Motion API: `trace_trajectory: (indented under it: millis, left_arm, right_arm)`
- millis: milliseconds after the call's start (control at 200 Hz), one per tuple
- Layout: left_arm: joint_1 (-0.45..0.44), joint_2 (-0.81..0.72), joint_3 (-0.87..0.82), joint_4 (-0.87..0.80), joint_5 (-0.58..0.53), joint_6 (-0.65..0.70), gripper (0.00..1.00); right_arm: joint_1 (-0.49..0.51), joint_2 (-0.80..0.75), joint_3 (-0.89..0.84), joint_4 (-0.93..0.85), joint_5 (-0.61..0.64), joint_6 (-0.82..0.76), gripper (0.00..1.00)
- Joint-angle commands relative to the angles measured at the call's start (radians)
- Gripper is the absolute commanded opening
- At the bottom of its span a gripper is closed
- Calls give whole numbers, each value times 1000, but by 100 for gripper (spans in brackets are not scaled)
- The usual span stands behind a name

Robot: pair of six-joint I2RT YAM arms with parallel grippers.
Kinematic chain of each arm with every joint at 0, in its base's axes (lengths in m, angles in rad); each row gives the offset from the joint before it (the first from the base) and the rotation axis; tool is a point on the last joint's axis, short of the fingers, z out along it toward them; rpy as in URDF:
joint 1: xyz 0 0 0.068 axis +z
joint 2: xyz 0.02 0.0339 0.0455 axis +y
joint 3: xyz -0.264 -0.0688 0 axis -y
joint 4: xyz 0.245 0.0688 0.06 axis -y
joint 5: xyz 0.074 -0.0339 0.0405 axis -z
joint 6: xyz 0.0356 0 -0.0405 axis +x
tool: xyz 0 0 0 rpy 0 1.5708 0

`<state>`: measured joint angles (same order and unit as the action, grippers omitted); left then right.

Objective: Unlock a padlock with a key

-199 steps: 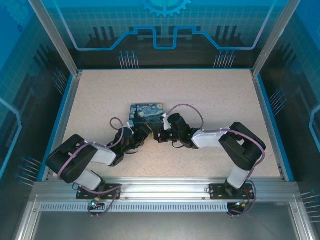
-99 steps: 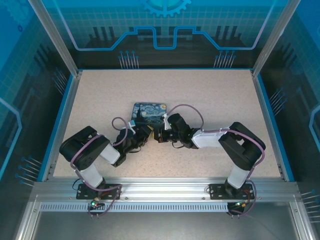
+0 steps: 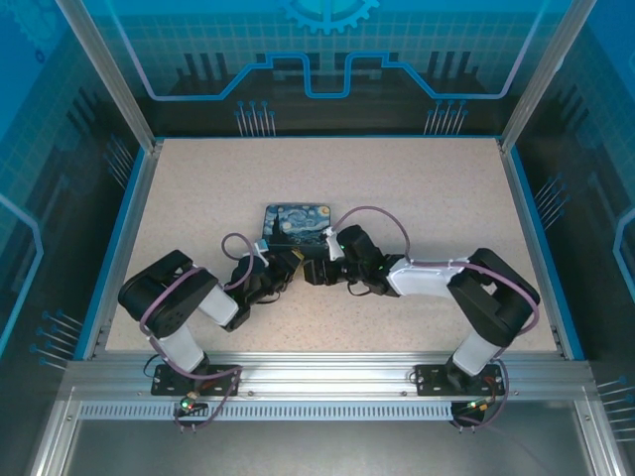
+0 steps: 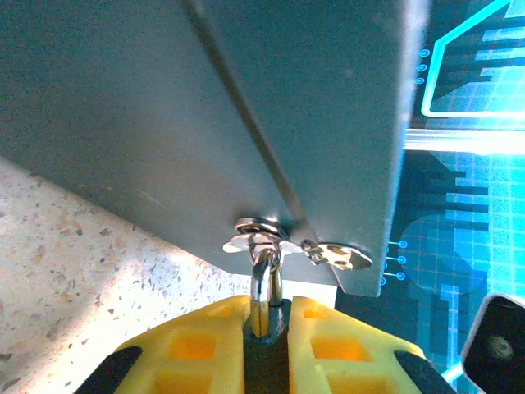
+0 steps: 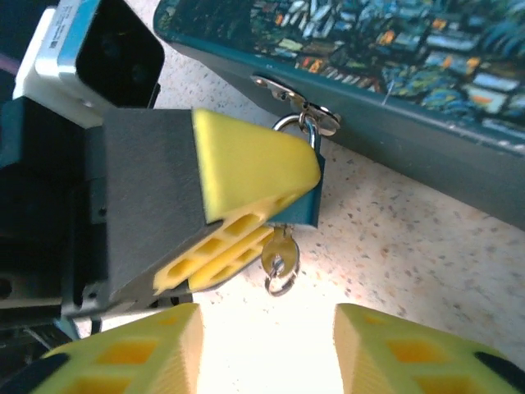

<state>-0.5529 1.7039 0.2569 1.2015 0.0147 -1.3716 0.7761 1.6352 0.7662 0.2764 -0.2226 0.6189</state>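
The small blue-bodied padlock [image 5: 306, 210] hangs by its silvery shackle [image 4: 264, 283] from the hasp [image 4: 261, 235] on the side of the starry-night box [image 3: 295, 223]. My left gripper [image 4: 267, 310] is shut on the padlock's body, one yellow finger [image 5: 246, 164] on each side. The key [image 5: 280, 249] sticks out of the padlock's underside with a small ring on its head. Just short of the key, my right gripper [image 5: 264, 345] is open, its fingers apart and touching nothing. In the top view the two grippers [image 3: 295, 266] [image 3: 316, 272] meet at the box's near edge.
The box lies flat on the speckled tabletop [image 3: 417, 198], with open table behind it and to both sides. Blue walls [image 3: 129, 208] ring the table. Both arms are folded low near the front rail [image 3: 317, 372].
My left gripper has closed on the padlock. The right gripper has opened, let go of the key and pulled back slightly.
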Motion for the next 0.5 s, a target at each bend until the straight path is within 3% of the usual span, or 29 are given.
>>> trace_trajectory:
  millis: [0, 215, 370, 495]
  left_arm:
    - [1, -20, -3, 0, 5, -38, 0]
    - [26, -91, 12, -134, 48, -71, 0]
    - [44, -150, 52, -261, 113, -107, 0]
    - [57, -153, 71, -299, 155, -153, 0]
  right_arm:
    - [-6, -91, 3, -182, 62, -243, 53]
    - [105, -207, 9, -268, 392, -683, 59]
    - [223, -207, -9, -157, 663, -970, 63]
    - [300, -154, -40, 12, 809, -1176, 68]
